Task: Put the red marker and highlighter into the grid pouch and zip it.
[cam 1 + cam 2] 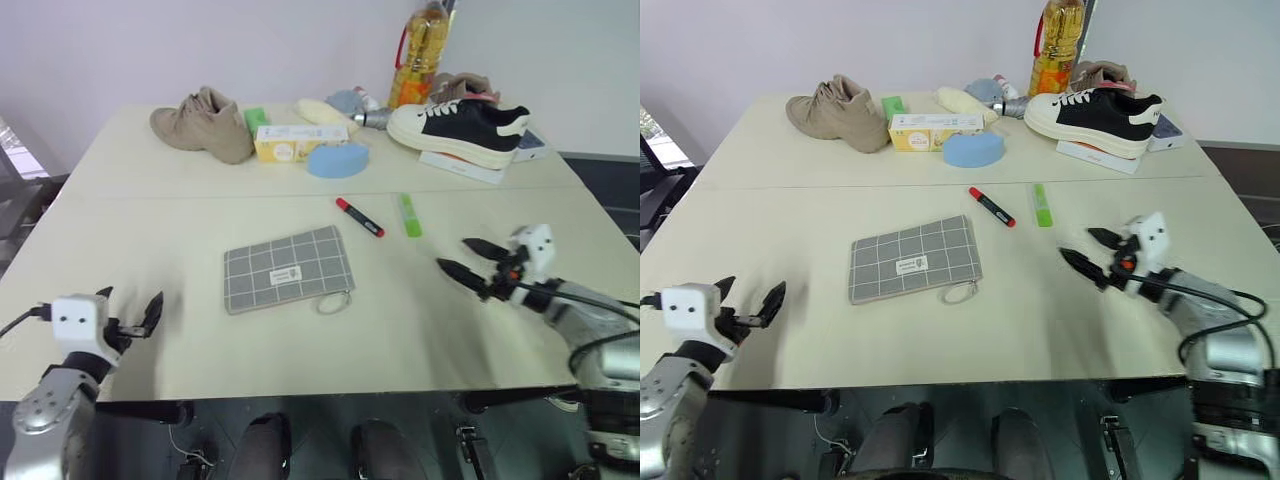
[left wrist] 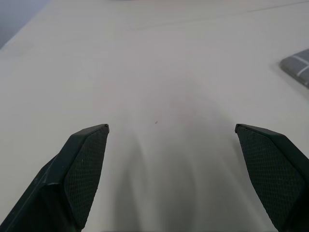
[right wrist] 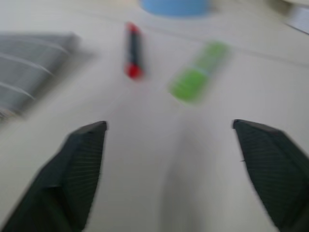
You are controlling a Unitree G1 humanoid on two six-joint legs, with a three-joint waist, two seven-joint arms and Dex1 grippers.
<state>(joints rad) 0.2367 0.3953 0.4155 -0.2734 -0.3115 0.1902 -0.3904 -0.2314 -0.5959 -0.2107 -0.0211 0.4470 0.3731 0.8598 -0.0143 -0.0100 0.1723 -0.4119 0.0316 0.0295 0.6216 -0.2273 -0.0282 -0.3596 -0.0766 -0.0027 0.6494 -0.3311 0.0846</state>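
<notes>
A: The red marker (image 1: 359, 217) is lying on the bench (image 1: 150, 220) near its middle, and the highlighter (image 1: 410, 214) is sitting just beside it at three o'clock, the two apart. The grid pouch (image 1: 288, 268) is resting flat at about seven o'clock from the marker, its ring pull (image 1: 334, 303) trailing off the near corner.

B: And the claws?

A: The right claw (image 1: 472, 258) is hovering at about four o'clock from the highlighter, spread and grasping nothing, pointing toward both pens. The left claw (image 1: 130, 312) is waiting released at the pouch's eight o'clock, well apart from it.

B: What is worrying you?

A: Both pens are slim and low on the bench, so a shallow approach could be nudging one away rather than pinching it. The marker is round and could roll toward the blue sponge (image 1: 338, 160) at twelve o'clock. I cannot tell whether the zip is open; the pouch is lying flat, so its mouth may be staying shut unless the left claw is holding it.
</notes>
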